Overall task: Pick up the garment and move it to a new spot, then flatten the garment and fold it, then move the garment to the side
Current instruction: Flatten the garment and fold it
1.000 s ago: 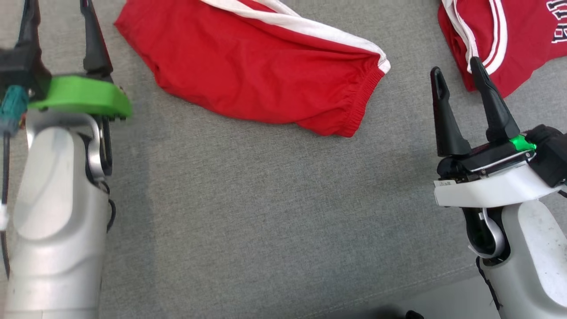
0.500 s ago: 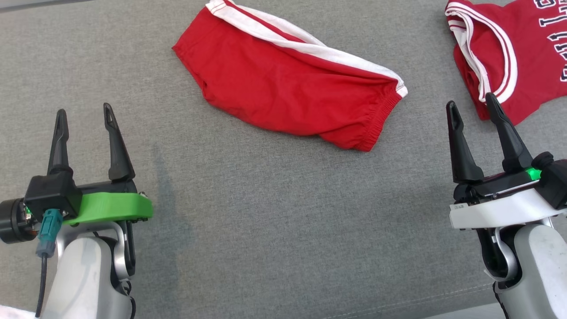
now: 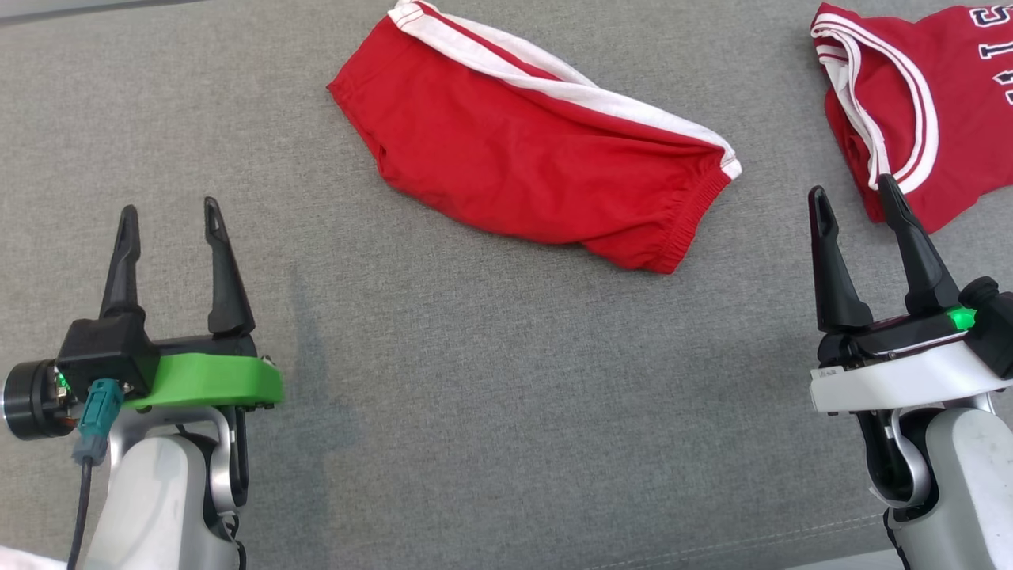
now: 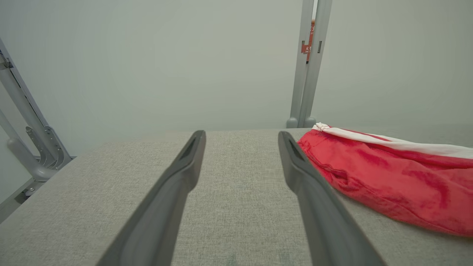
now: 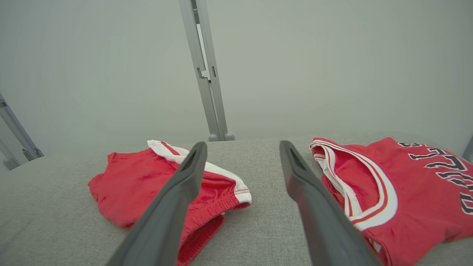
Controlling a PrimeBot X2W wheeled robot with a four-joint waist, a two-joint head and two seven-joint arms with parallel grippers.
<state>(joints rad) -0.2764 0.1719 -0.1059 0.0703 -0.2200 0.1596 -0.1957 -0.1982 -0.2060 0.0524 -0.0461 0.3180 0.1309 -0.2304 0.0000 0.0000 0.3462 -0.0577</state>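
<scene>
Crumpled red shorts (image 3: 538, 166) with a white side stripe lie at the back middle of the grey cloth-covered table (image 3: 491, 396). A red jersey (image 3: 942, 119) with white trim and dark letters lies at the back right. My left gripper (image 3: 170, 207) is open and empty, left of and nearer than the shorts. My right gripper (image 3: 851, 184) is open and empty, its right fingertip overlapping the jersey's lower left corner in the head view. The left wrist view has my left gripper (image 4: 242, 133) over bare cloth, with the shorts (image 4: 388, 173) to its right. In the right wrist view, my right gripper (image 5: 243, 144) points between the shorts (image 5: 140, 188) and the jersey (image 5: 417, 188).
Grey metal frame posts (image 5: 207, 74) stand behind the table's far edge against a pale wall. The table's near edge (image 3: 823, 542) runs along the lower right of the head view. Bare grey cloth lies between the two arms.
The head camera has moved, so the whole picture has shifted down and right. My left gripper has drawn back from the far left. Both garments lie as before.
</scene>
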